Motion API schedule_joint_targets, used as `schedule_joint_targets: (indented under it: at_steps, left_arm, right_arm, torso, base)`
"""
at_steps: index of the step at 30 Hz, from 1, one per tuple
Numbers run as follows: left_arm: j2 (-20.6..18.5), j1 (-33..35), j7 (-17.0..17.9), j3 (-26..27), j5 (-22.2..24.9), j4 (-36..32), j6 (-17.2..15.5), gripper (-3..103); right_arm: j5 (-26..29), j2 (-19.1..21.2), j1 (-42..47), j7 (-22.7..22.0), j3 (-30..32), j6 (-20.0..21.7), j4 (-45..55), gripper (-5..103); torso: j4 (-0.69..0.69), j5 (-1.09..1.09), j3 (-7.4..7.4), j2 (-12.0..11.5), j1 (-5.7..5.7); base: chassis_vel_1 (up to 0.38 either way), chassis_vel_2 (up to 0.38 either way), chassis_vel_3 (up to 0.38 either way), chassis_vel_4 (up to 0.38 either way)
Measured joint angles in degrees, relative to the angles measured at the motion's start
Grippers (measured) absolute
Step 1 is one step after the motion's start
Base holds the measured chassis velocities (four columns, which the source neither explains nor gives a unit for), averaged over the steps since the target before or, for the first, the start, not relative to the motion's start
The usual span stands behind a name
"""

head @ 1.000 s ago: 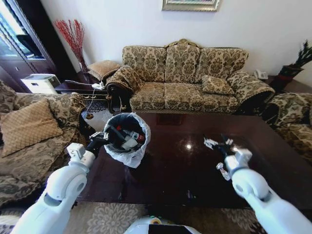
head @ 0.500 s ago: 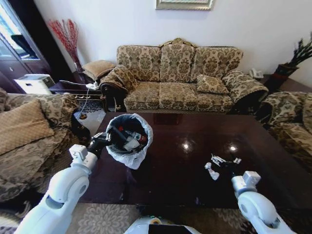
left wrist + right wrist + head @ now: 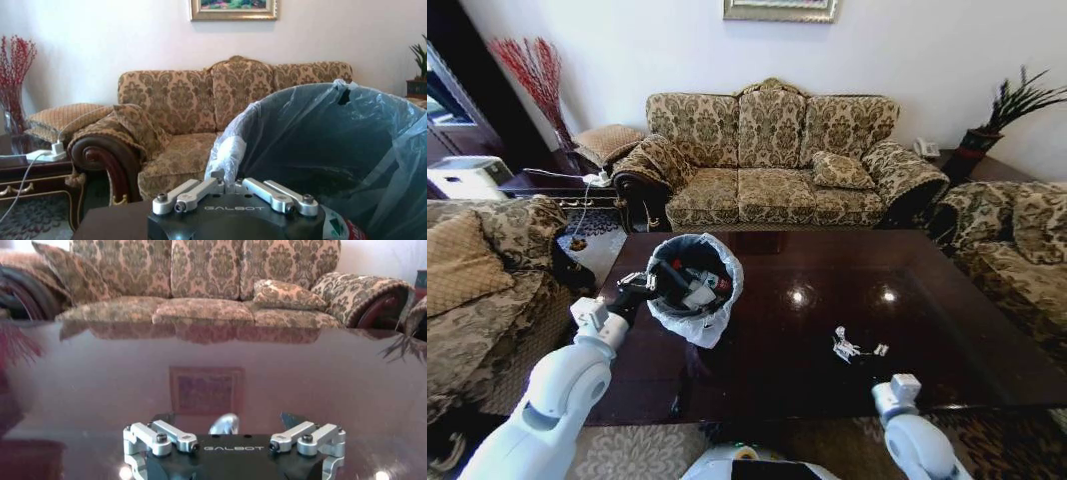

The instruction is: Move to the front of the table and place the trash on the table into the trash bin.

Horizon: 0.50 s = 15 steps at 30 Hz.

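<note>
The bin (image 3: 693, 290) stands upright on the table (image 3: 947, 330), mouth up, with trash (image 3: 695, 287) inside. The left gripper (image 3: 640, 287) is pinched shut on its near rim. The right gripper (image 3: 855, 349) hangs spread over the table's near edge, well apart from the bin.

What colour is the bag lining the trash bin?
Translucent white, over a black inside; the trash bin shows best in the head view.

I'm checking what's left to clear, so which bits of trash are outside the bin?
The white crumpled scrap lying on the table near the right gripper; the rest sit inside the trash bin.
</note>
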<state>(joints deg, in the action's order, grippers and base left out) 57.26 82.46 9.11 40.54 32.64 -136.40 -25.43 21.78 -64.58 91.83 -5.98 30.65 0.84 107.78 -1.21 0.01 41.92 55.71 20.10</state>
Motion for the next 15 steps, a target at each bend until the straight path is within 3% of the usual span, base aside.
schedule_joint_targets:
  at_steps: [15]
  left_arm:
    - [0.76,0.32,-0.90,-0.03,-0.42,0.12,0.33,1]
  right_arm:
    - [-1.93,-2.01,0.75,-2.18,-0.79,-2.35,-2.83,100]
  torso:
    - [0.01,-0.02,0.01,0.00,0.00]
  base:
    - [0.000,0.000,0.000,0.000]
